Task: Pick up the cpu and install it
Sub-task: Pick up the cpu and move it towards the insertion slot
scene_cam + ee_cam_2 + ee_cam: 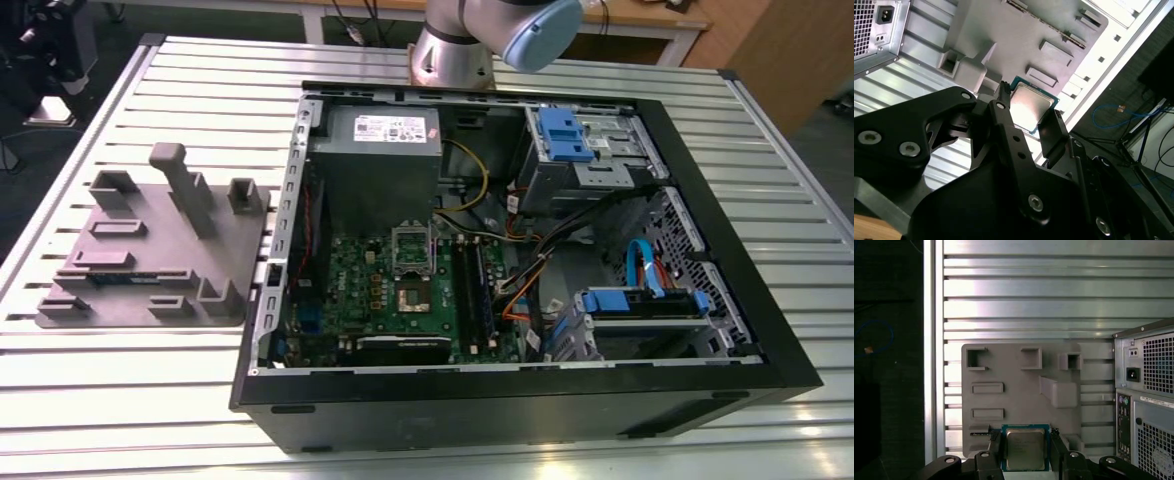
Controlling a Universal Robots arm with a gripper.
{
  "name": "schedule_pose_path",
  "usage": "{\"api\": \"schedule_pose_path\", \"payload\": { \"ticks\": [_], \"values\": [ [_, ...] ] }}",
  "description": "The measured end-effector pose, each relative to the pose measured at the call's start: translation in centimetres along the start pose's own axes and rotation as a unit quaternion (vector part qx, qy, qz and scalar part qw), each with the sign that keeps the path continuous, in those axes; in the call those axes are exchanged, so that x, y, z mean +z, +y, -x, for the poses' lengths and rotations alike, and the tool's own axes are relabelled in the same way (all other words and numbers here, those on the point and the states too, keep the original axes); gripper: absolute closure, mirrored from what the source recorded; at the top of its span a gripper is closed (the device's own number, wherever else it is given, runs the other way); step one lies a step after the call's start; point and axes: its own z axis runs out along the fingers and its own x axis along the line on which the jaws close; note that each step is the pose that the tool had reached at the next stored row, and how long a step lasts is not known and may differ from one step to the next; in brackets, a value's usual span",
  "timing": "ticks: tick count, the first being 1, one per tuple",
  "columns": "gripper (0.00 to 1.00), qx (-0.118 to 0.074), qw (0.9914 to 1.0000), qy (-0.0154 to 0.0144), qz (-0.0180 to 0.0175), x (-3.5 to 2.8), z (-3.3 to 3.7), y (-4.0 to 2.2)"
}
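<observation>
The cpu [1024,449] [1031,106], a small square chip with a shiny metal top and a blue-green rim, sits between my two black fingers [995,446] in both wrist views. My gripper [1025,440] [1029,104] is shut on it by two opposite edges. It hangs well above the grey holder tray [1019,390] [1004,40] [147,250]. The open computer case [521,400] lies on the table. Its motherboard socket [414,265] sits in the middle of the green board.
The arm's base [454,50] stands behind the case. Inside the case are a grey power supply [378,140], blue drive brackets [567,135] and loose cables [641,265]. The case's rear panel [1149,390] borders the tray. The slatted metal table [134,400] ends near dark floor [889,365].
</observation>
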Motion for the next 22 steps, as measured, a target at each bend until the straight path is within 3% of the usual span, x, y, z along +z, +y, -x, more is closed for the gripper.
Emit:
{"api": "schedule_pose_path", "payload": {
  "ticks": [3, 9, 22],
  "values": [
    [0.53, 0.0, 1.0, 0.0, 0.0, 0.01, 0.19, 0.0],
    [0.53, 0.0, 1.0, 0.0, 0.0001, 0.07, 1.45, 0.04],
    [0.53, 0.0, 1.0, 0.0, 0.0001, 0.07, 1.51, 0.04]
  ]
}}
